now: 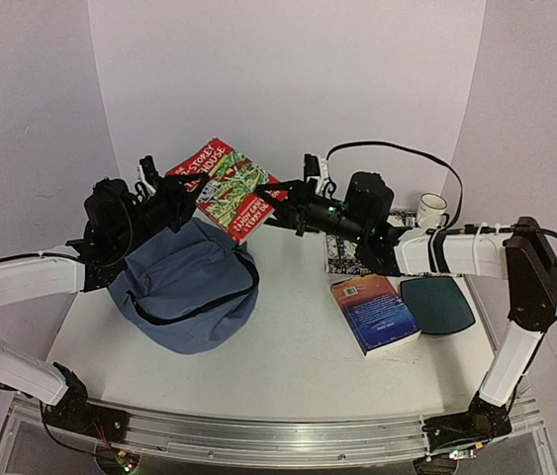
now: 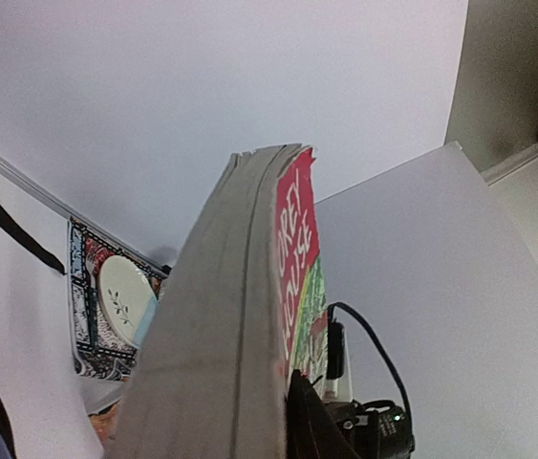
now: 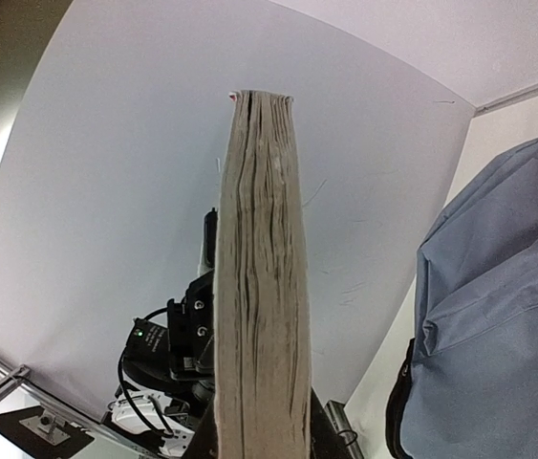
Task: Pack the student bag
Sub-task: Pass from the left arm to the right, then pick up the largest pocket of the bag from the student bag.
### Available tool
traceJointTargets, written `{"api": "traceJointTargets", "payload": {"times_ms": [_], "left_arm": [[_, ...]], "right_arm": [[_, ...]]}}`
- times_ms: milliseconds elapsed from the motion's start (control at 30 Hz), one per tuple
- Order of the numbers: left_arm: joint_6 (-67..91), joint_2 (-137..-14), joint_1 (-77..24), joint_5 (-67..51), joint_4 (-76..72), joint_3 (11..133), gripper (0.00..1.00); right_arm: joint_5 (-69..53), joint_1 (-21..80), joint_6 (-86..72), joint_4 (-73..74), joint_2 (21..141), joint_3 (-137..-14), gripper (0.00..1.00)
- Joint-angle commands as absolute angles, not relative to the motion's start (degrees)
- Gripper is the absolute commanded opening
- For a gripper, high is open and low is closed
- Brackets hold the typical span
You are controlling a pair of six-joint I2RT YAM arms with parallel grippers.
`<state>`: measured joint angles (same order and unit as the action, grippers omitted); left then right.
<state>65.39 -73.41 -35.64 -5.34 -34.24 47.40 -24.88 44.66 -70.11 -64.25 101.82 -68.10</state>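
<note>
the smooth white desk (image 1: 288, 371) has a metal rail along its near edge. further in, the blue bag (image 1: 184, 287) slumps left of the desk's middle. its dark-edged mouth is turned upward, probably so things can go in from above. toward the right edge a blue book (image 1: 374, 312) lies flat, with a dark oval pad (image 1: 436, 304) just beside it. beyond, the left arm (image 1: 31, 277) and right arm (image 1: 456, 252) hold a red book (image 1: 221, 188) tilted in the air over the bag's far side. both sets of jaws look clamped on it, one at each side, seemingly to steady and aim it at the opening. a white mug (image 1: 431, 210) stands at the far right corner. plain pale walls close the desk in.
</note>
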Motion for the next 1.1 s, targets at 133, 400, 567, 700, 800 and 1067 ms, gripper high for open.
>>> {"api": "traceJointTargets", "payload": {"times_ms": [133,400,567,700,800,1067], "left_arm": [[44.9,-67.8,-34.8,-5.4,-19.3,46.6,0.52],[20.6,-69.9,-34.8,-8.1,11.5,57.2,0.74],[12.2,-73.4,-35.3,-9.7,25.7,63.1,0.75],[9.0,-76.1,-38.3,-7.9,32.5,65.7,0.76],[7.6,-78.3,-41.7,-5.3,36.4,67.5,0.77],[4.8,-85.7,-48.5,4.6,43.0,73.1,0.78]], "right_arm": [[-22.9,40.3,-68.3,-69.1,96.1,-66.3,0.0],[-21.2,37.0,-65.4,-60.1,90.7,-62.3,0.0],[-20.8,35.7,-64.6,-56.8,88.5,-60.2,0.0],[-20.3,35.2,-64.1,-55.2,87.2,-58.4,0.0],[-19.8,35.0,-63.9,-54.1,86.6,-57.4,0.0],[-18.9,34.5,-64.0,-52.8,85.5,-55.1,0.0]]}}
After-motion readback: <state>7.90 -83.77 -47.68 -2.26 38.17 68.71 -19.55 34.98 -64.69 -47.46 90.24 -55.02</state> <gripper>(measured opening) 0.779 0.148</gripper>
